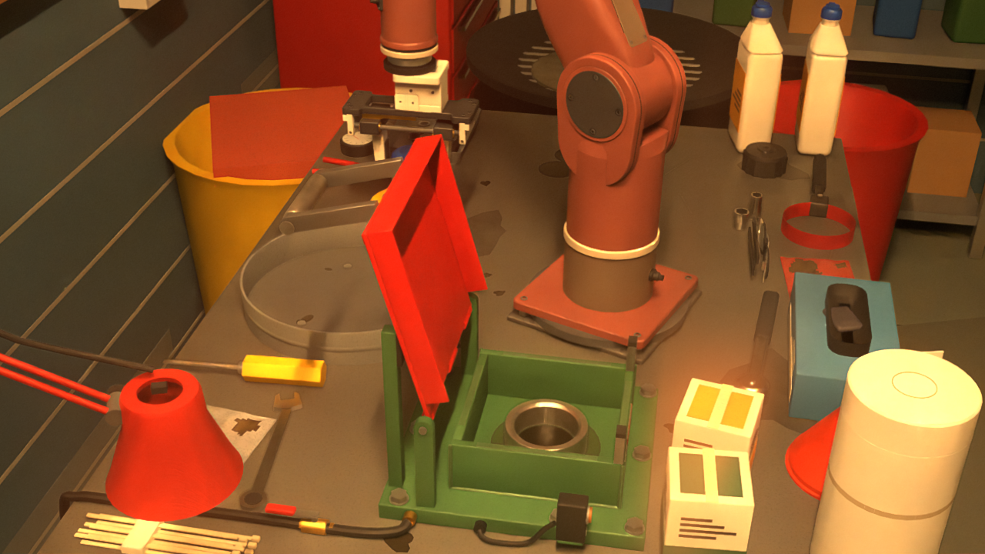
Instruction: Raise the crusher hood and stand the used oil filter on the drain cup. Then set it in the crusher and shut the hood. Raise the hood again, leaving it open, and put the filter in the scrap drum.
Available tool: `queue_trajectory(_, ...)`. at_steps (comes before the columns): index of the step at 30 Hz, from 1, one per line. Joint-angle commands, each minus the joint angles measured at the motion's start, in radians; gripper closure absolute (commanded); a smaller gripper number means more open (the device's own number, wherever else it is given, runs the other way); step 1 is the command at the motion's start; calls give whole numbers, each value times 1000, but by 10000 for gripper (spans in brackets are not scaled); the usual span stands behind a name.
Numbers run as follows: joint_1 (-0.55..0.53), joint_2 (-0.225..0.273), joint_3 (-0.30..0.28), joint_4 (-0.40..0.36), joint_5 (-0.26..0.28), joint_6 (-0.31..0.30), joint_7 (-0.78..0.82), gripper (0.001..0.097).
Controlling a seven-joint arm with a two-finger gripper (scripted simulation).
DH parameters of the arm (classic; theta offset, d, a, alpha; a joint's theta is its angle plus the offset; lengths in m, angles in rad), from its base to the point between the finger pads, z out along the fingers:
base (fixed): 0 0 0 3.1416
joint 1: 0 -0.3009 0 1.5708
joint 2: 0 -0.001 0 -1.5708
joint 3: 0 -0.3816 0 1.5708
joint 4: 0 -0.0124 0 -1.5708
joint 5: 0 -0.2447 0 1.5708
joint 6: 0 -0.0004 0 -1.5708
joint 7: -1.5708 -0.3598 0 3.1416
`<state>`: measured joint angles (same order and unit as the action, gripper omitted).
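Observation:
My gripper is open and holds nothing. It hangs fingers down at the far left of the bench, behind the raised red crusher hood. The blue oil filter sits just under the fingers, and the hood's top edge hides most of it. I cannot see what the filter rests on. The green crusher stands at the front with its hood tilted up and back. Its steel cup is empty. The yellow scrap drum stands off the bench's left edge, with a red sheet lying across its mouth.
A round grey drain tray lies left of the crusher. A red lamp shade, a yellow-handled tool and cable ties crowd the front left. Boxes, a paper roll and a blue tissue box fill the right.

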<state>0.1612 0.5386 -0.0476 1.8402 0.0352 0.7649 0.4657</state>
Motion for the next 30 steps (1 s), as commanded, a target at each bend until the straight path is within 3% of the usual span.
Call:
queue_trajectory(1, 0, -1, 0, -1, 0, 0, 0, 188)
queue_trajectory(9, 0, -13, -1, -12, -1, 22, 1, 188)
queue_trajectory(22, 3, -90, -3, -99, -8, 186, 8, 188)
queue_trajectory(30, 3, -103, -4, -119, -9, 220, 9, 188)
